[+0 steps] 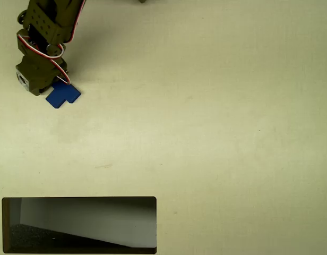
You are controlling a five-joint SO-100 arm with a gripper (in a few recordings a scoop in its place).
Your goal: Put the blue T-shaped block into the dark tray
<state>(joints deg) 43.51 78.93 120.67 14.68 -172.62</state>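
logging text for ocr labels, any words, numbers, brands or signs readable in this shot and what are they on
None: no readable text anywhere in the overhead view.
The blue T-shaped block is plain blue, no marking.
The dark tray shows a black rim, speckled floor and pale slanted area, no label.
The arm above the block, with red and white wires, carries no legible print; the gripper is partly hidden by the arm's body.
The table is bare beige, only faint smudges.
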